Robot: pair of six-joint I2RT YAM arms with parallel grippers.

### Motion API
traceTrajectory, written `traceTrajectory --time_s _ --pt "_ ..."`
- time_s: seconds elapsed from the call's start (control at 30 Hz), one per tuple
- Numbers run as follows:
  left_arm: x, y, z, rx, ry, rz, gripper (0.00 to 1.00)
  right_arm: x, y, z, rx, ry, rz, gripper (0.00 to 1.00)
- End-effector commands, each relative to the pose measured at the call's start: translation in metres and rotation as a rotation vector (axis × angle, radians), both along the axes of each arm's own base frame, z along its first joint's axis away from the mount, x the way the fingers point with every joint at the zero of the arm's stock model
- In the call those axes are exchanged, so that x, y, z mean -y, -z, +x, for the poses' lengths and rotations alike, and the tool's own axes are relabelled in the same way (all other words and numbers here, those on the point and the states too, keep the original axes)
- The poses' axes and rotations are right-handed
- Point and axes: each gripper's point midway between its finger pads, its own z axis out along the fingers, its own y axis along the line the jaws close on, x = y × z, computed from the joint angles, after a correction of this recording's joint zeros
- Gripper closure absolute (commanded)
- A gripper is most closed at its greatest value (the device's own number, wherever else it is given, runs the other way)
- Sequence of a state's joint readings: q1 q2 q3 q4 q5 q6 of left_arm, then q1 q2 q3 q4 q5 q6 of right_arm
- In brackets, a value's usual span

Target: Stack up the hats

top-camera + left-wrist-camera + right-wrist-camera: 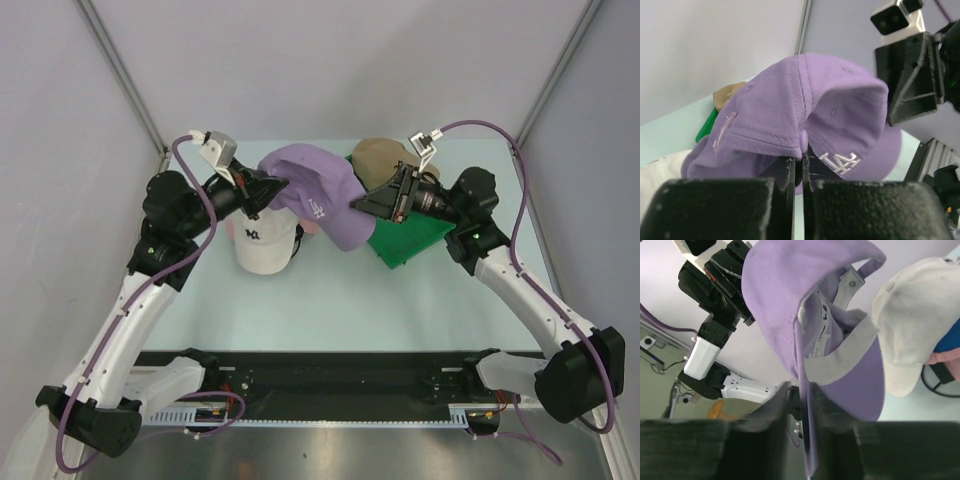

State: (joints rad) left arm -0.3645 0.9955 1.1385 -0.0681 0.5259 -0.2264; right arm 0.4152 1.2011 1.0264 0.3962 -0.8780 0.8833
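**Here: a lavender cap held aloft between two grippers**

The lavender cap (pixel 320 195) hangs in the air near the middle of the workspace. It is crumpled, with its crown toward the far wall and its logo facing up. The left gripper (pixel 799 165) is pinched tight on a fold at the cap's rim. The right gripper (pixel 802 395) straddles the opposite edge beside the brim. Its fingers are blurred, so it cannot be told whether they clamp the fabric or merely flank it.

Just below and to the left sits the white cap (pixel 265 245), resting over a pink cap (pixel 946 359) and a blue cap (pixel 951 337) on a black wire stand (pixel 929 382). A tan cap (pixel 380 155) lies behind the right gripper at the far edge of the green tray (pixel 412 240).

Probable hazards:
- If only one gripper bears the load, the soft crown may sag or swing, so the cap would land off-centre or inside out.
- A low brim could catch the white cap and drag the stack off its stand.

The table (pixel 400 310) is pale mint and matte, enclosed by plain grey walls (pixel 60 120) on three sides.
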Motion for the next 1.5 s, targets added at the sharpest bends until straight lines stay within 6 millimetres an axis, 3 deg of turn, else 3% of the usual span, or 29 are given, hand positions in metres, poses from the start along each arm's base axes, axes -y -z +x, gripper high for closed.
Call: traceTrajectory --time_s 0.0,0.03,0.07,0.13,0.17,0.23,0.27,0.33,0.5,0.7,0.8,1.1,1.13,1.17,1.23,1.27,1.33,1.37,1.4,1.47 --pt "-0.009 -0.045 -0.011 0.015 -0.045 -0.119 1.0 0.005 -0.014 -0.008 0.163 0.026 0.082 0.51" --pt "-0.01 -0.051 -0.012 -0.015 -0.056 -0.154 1.0 0.007 -0.018 -0.007 0.198 0.058 0.112 0.41" --pt "-0.01 -0.052 -0.013 -0.034 -0.058 -0.171 1.0 0.002 -0.022 -0.018 0.233 0.048 0.128 0.36" --pt "-0.01 -0.059 -0.015 -0.063 -0.057 -0.216 1.0 -0.007 -0.017 -0.023 0.29 0.083 0.117 0.24" --pt "-0.011 -0.059 -0.014 -0.079 -0.061 -0.226 1.0 -0.015 -0.02 -0.037 0.321 0.066 0.126 0.22" --pt "-0.014 -0.064 -0.013 -0.095 -0.086 -0.244 1.0 -0.02 -0.014 -0.039 0.342 0.125 0.115 0.17" --pt "-0.015 -0.063 -0.013 -0.102 -0.094 -0.247 1.0 -0.024 -0.018 -0.052 0.405 0.132 0.12 0.15" --pt "-0.016 -0.067 -0.016 -0.111 -0.093 -0.265 1.0 -0.025 -0.01 -0.048 0.426 0.214 0.098 0.13" --pt "-0.02 -0.072 -0.024 -0.109 -0.098 -0.287 1.0 -0.037 -0.006 -0.058 0.516 0.275 0.089 0.12" --pt "-0.02 -0.079 -0.037 -0.126 -0.067 -0.358 1.0 -0.057 -0.003 -0.044 0.556 0.324 0.074 0.13" --pt "-0.019 -0.086 -0.045 -0.129 -0.035 -0.385 1.0 -0.064 -0.004 -0.048 0.59 0.34 0.089 0.13" --pt "-0.027 -0.079 -0.048 -0.13 -0.077 -0.378 1.0 -0.049 -0.023 -0.058 0.655 0.412 0.14 0.16" --pt "-0.028 -0.08 -0.049 -0.124 -0.073 -0.383 1.0 -0.047 -0.025 -0.06 0.663 0.42 0.144 0.18" --pt "-0.027 -0.079 -0.049 -0.13 -0.07 -0.384 1.0 -0.045 -0.024 -0.058 0.659 0.433 0.144 0.28" --pt "-0.026 -0.076 -0.048 -0.139 -0.07 -0.381 1.0 -0.042 -0.026 -0.06 0.666 0.444 0.154 0.39" --pt "-0.026 -0.074 -0.047 -0.142 -0.072 -0.377 1.0 -0.041 -0.029 -0.061 0.671 0.449 0.168 0.52" --pt "-0.026 -0.068 -0.045 -0.153 -0.075 -0.369 1.0 -0.04 -0.033 -0.06 0.67 0.454 0.17 0.68" --pt "-0.027 -0.065 -0.043 -0.155 -0.078 -0.364 1.0 -0.041 -0.029 -0.058 0.659 0.452 0.147 0.89" --pt "-0.028 -0.062 -0.041 -0.16 -0.085 -0.358 1.0 -0.041 -0.034 -0.057 0.654 0.458 0.148 0.99" --pt "-0.03 -0.057 -0.038 -0.152 -0.101 -0.33 0.99 -0.044 -0.031 -0.055 0.625 0.449 0.128 1.0"
